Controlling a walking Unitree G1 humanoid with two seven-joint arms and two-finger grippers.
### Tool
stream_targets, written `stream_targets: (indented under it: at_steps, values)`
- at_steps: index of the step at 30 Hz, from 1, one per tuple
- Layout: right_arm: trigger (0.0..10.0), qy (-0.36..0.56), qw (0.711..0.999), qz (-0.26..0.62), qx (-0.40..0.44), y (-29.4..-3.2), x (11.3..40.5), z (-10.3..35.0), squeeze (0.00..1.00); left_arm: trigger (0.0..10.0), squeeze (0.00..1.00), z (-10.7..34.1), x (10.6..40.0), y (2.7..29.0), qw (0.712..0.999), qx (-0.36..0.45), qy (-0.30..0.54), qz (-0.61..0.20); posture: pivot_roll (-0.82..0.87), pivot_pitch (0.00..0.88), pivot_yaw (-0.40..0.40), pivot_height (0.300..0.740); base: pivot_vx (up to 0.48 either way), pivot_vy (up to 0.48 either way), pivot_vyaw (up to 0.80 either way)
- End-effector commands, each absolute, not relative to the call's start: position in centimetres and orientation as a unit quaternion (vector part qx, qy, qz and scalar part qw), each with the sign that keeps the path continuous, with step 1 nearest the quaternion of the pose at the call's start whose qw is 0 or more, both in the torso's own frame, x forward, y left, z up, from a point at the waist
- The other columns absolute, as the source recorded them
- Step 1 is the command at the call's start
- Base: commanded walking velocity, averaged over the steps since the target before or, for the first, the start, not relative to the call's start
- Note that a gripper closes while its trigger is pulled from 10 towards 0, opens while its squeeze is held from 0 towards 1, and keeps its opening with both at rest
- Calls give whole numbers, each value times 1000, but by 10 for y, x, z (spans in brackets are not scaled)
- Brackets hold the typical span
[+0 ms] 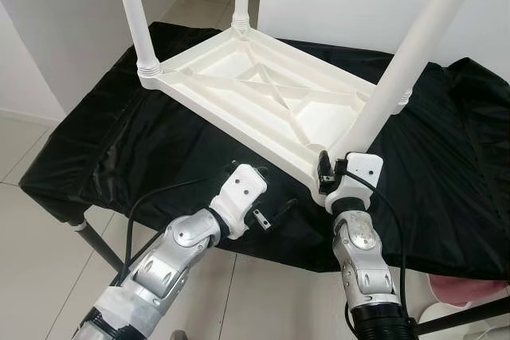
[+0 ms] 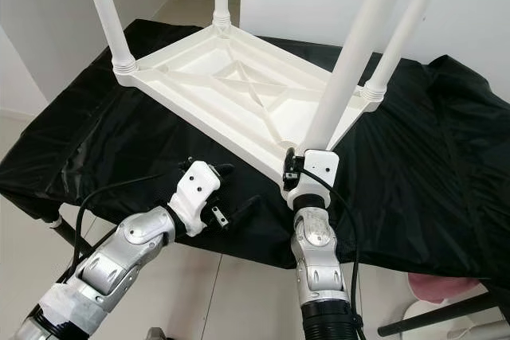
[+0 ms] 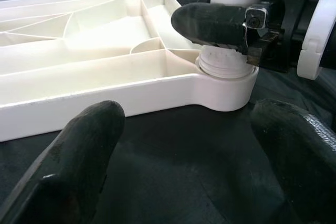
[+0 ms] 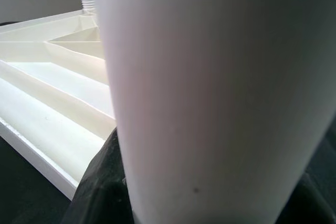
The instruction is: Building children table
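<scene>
1. White children's table [image 1: 271, 97] upside down on the black-draped worktop [image 1: 119, 141], legs up.
2. Near-corner leg [image 1: 414, 45] clamped at its base in right gripper [image 1: 328, 171] jaws.
3. Left gripper [image 1: 267, 216] jaws spread wide, empty, just beside the table's near edge.

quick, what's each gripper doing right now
Left gripper: open, holding nothing, over the black cloth.
Right gripper: shut on the near table leg.

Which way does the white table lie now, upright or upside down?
Upside down: the tabletop lies ribbed underside up on the black cloth, legs pointing up; the right claw grips one.
</scene>
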State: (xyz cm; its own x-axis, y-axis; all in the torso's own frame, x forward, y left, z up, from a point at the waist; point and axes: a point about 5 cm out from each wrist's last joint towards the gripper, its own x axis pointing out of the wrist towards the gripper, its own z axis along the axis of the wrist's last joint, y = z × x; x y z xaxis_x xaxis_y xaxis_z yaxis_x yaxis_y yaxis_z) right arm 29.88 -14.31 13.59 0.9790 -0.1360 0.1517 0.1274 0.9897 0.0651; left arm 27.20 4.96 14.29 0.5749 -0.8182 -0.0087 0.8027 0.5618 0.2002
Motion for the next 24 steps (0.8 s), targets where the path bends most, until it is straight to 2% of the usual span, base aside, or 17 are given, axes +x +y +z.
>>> stream_targets:
  at_steps: [1,2,3,4,5,6,13,14,17,18,19,20,21,22,24]
  values:
    - [10000,-35,993,-106,28,-155,294,119,0,10000,0,141,267,45,851,97,-34,-516,4,78,-16,740,0,0,0]
    - [10000,-36,993,-110,30,-157,294,120,0,10000,0,141,266,45,851,97,-34,-516,4,78,-18,740,0,0,0]
    - [10000,-37,993,-109,27,-158,295,121,106,10000,0,140,265,44,851,96,-33,-516,4,78,-21,740,0,0,0]
    - [10000,-37,993,-109,27,-158,295,121,106,10000,0,140,265,44,851,96,-33,-516,4,78,-21,740,0,0,0]
    - [10000,-41,993,-106,27,-159,295,122,498,10000,0,140,265,44,851,96,-33,-516,4,78,-21,740,0,0,0]
    - [10000,-52,994,-90,23,-159,296,126,1000,10000,0,140,265,44,852,96,-34,-514,4,77,-23,740,0,0,0]
    - [10000,-64,996,-61,22,-159,298,132,1000,10000,0,141,266,43,853,95,-35,-513,2,77,-30,740,0,0,0]
    - [10000,-74,997,-26,22,-159,300,137,1000,10000,0,141,266,43,854,93,-36,-511,5,77,-34,740,0,0,0]
    - [10000,-76,997,-11,23,-160,300,139,1000,10000,0,141,266,43,854,92,-36,-510,5,77,-34,740,0,0,0]
    - [10000,-76,997,0,19,-161,300,139,820,10000,0,141,266,43,855,92,-36,-509,7,78,-37,740,0,0,0]
    - [10000,-76,997,7,15,-161,301,140,820,10000,0,141,265,43,855,92,-36,-509,7,78,-37,740,0,0,0]
    - [10000,-76,996,36,11,-164,302,142,0,10000,0,141,265,43,856,91,-36,-508,6,80,-37,740,0,0,0]
    - [10000,-76,996,36,11,-164,302,142,0,10000,0,141,265,43,856,91,-36,-508,6,80,-37,740,0,0,0]
    - [10000,-74,992,103,-5,-170,305,146,0,10000,0,140,264,44,856,91,-35,-508,5,80,-35,740,0,0,0]
    - [10000,-72,989,127,-11,-173,306,148,0,10000,0,140,264,44,856,91,-35,-508,5,80,-35,740,0,0,0]
